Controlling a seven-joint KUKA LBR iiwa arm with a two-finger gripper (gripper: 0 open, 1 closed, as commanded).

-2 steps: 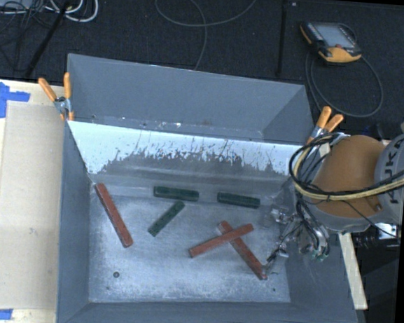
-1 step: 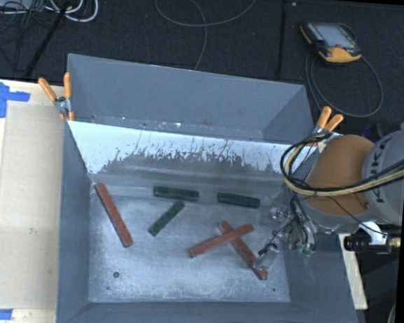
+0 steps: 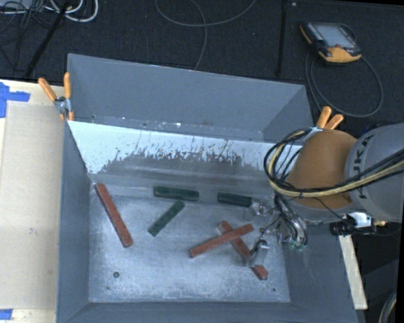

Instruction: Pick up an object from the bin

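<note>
Dark floor with loose cables [image 3: 180, 8] lies behind the grey bin [image 3: 192, 114], whose floor carries a few scattered sticks. The gripper [image 3: 261, 248] hangs low at the floor's right side, near the right wall, over a red stick [image 3: 260, 272] that runs slantwise and crosses a second red stick [image 3: 212, 246]. Which of the two lies on top I cannot tell. Whether the claw is spread or pressed together I cannot tell either, as the wrist hardware hides it, and nothing is seen pinched in it.

To do the pick well, the claw should probably close across the stick's narrow width, on its free lower end and away from the crossing, so that the second stick is not dragged along. Going straight down and lifting straight up seems wise, since the sloping wall is close. The nearest green stick [image 3: 234, 199] lies apart, toward the back, and should not interfere.
</note>
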